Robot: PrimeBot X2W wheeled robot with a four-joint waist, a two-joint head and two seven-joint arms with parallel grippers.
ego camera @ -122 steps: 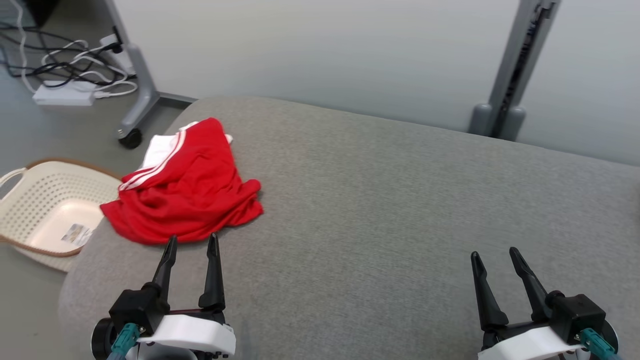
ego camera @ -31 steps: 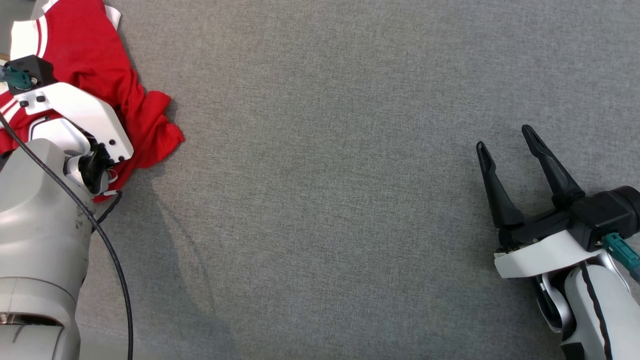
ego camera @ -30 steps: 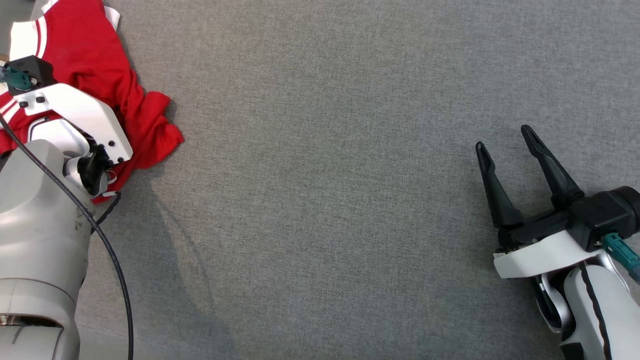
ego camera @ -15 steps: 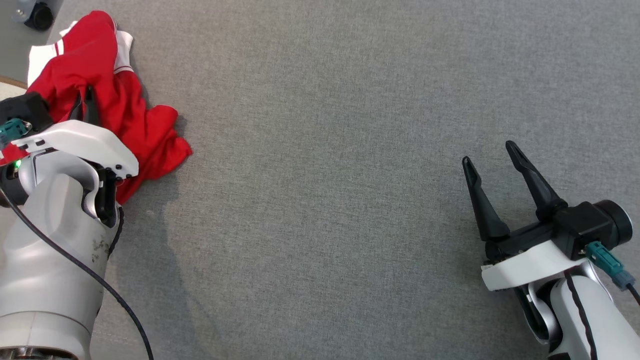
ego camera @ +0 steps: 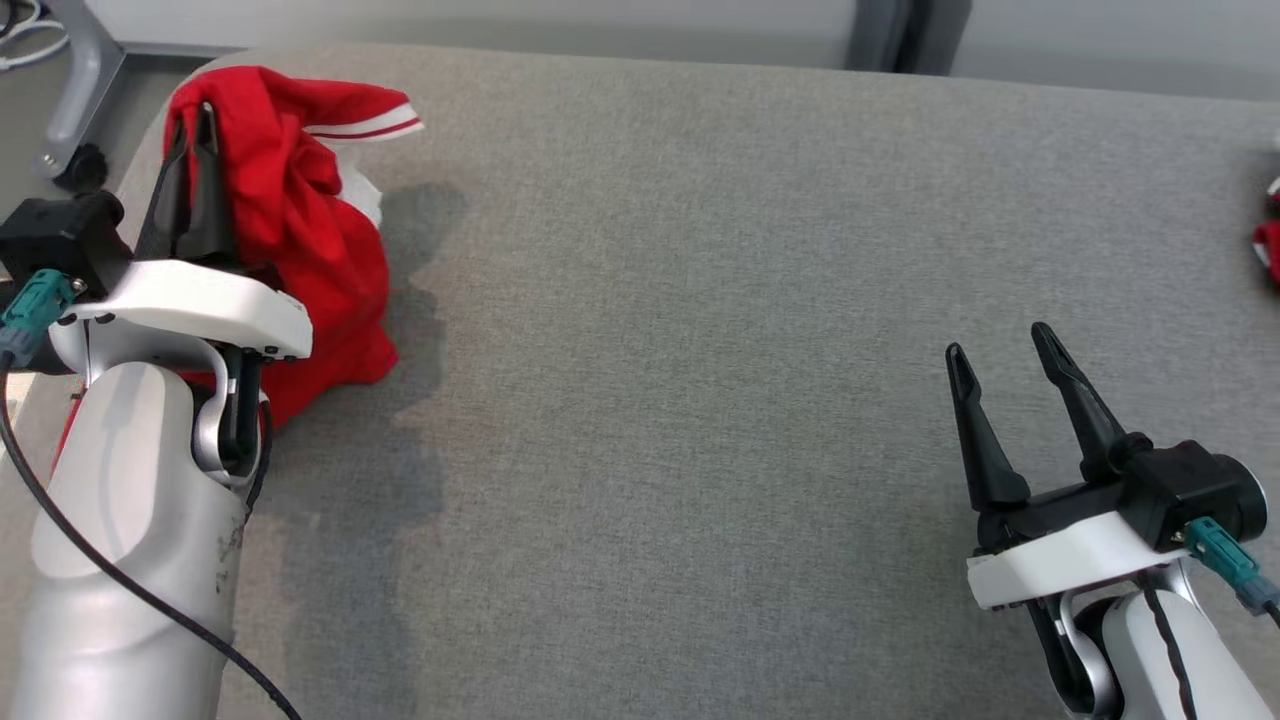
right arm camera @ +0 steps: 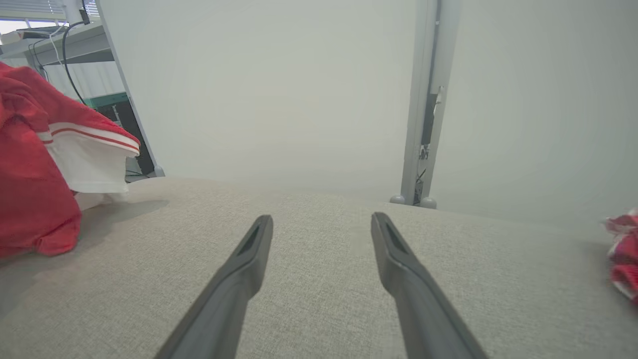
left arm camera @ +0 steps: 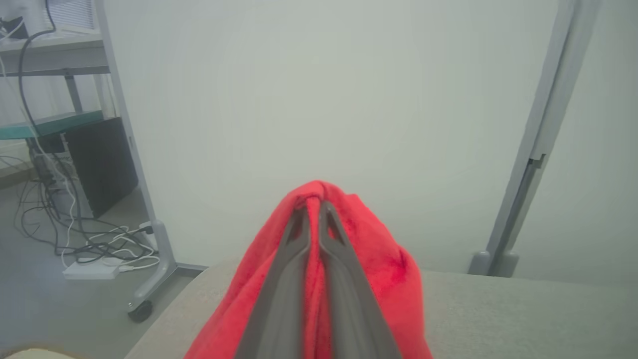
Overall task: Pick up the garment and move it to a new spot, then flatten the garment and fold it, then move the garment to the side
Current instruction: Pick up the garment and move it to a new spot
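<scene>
The garment (ego camera: 310, 240) is red with white panels and red-and-white stripes. It hangs bunched above the far left of the grey padded table (ego camera: 700, 350), lifted off the surface. My left gripper (ego camera: 195, 120) is shut on a fold at its top; in the left wrist view the red cloth (left arm camera: 379, 259) drapes over both closed fingers, with the gripper (left arm camera: 314, 202) pinching its peak. My right gripper (ego camera: 1000, 340) stands open over the table's near right, holding nothing. In the right wrist view the garment (right arm camera: 35, 199) hangs at the left and that gripper (right arm camera: 321, 219) is spread wide.
Another red-and-white cloth (ego camera: 1268, 235) lies at the table's right edge, also seen as a red bundle (right arm camera: 623, 249) in the right wrist view. A wheeled grey stand (ego camera: 70, 90) and cables (left arm camera: 99, 249) sit on the floor beyond the left edge. A grey post (right arm camera: 423, 99) rises behind the table.
My left gripper closed on the garment and raised it off the table, so the cloth now hangs from the fingers. The head camera tilted up. The right gripper stayed open but shifted a little.
</scene>
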